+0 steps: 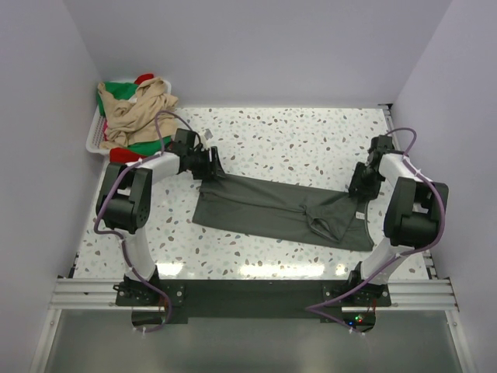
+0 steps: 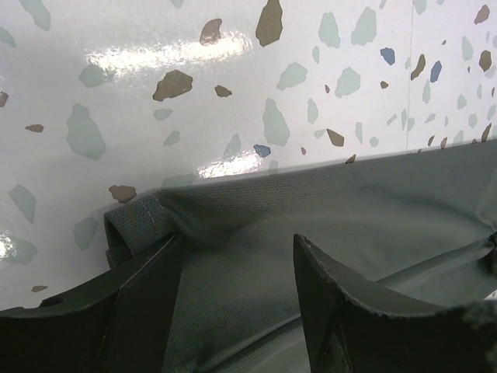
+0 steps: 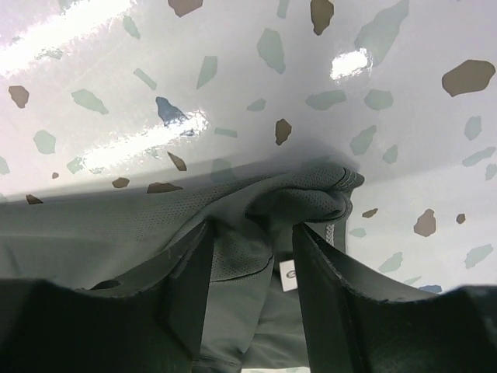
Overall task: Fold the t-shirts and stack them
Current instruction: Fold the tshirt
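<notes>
Left fingers (image 2: 147, 303) apart, grip of right fingers (image 3: 334, 311) unclear, both astride dark grey t-shirt (image 1: 272, 210).

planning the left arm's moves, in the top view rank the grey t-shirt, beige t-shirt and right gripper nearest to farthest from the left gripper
From the left gripper:
1. grey t-shirt, corner at its fingertips
2. beige t-shirt, back left in the basket
3. right gripper, across on the right side
</notes>
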Controlling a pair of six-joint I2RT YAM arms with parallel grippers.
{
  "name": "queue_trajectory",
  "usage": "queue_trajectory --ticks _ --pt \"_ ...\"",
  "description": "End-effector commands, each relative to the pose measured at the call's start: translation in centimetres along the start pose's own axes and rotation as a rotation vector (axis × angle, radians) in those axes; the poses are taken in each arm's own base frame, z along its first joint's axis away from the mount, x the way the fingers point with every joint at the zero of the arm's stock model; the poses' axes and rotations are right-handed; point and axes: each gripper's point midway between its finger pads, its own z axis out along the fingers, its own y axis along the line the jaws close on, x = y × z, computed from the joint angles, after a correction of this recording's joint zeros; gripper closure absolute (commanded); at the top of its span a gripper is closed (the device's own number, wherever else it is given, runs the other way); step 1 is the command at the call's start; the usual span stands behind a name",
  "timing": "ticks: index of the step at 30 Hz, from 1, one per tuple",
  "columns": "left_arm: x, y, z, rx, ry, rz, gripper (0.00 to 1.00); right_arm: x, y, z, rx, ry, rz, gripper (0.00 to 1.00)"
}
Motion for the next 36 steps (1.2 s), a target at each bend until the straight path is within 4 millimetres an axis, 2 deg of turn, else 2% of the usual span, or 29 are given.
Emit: queue_trajectory --ticks 1,5,13,21,25,32,36 --pt "1.5 1.5 0.9 -0.024 0.041 -0.024 0.36 -1.8 0.2 0.0 -0.013 -0.051 -0.016 0.52" --pt "1.9 1.9 1.1 -0.032 0.047 -0.027 0.36 -1.5 0.0 0.0 0.0 -0.043 -0.013 0.6" --pt "2.4 2.3 1.3 -0.04 0.056 -0.036 0.36 0.1 -0.9 -0.7 0.044 -0.005 0.009 0.83" --pt "2.6 2.7 1.3 -0.053 0.058 -0.033 0.36 2.2 -2.0 -2.6 0.09 0.01 0.041 0.86" --pt "2.7 3.0 1.2 -0.07 0.062 -0.028 0.36 3.3 -2.5 -2.9 0.114 0.033 0.057 0.86" --pt "3.1 3.6 1.2 -0.096 0.076 -0.022 0.36 4.9 -2.9 -1.2 0.146 0.118 0.07 0.86" --pt "3.0 3.8 1.0 -0.109 0.073 -0.007 0.36 4.4 -3.2 0.0 0.175 0.132 0.073 0.85"
